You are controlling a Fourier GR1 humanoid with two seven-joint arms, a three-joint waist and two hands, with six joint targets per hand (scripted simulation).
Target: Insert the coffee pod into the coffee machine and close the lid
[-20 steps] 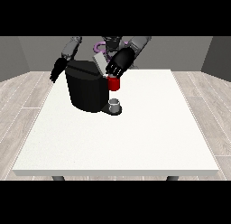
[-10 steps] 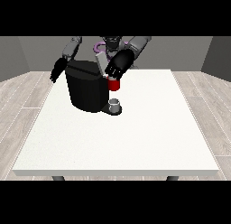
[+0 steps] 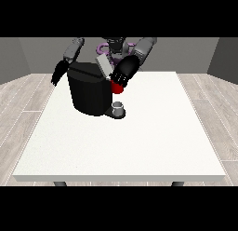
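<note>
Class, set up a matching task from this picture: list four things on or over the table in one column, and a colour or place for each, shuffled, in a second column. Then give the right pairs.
Things:
1. coffee machine
2. pod holder
3. cup
4. robot hand at the view's left

Descriptions:
A. red, under the robot hand at the view's right
B. grey, standing at the machine's base
C. hanging beside the machine, off its upper left corner
D. large black body on the white table

Pairs: 1-D, 2-A, 3-B, 4-C
</note>
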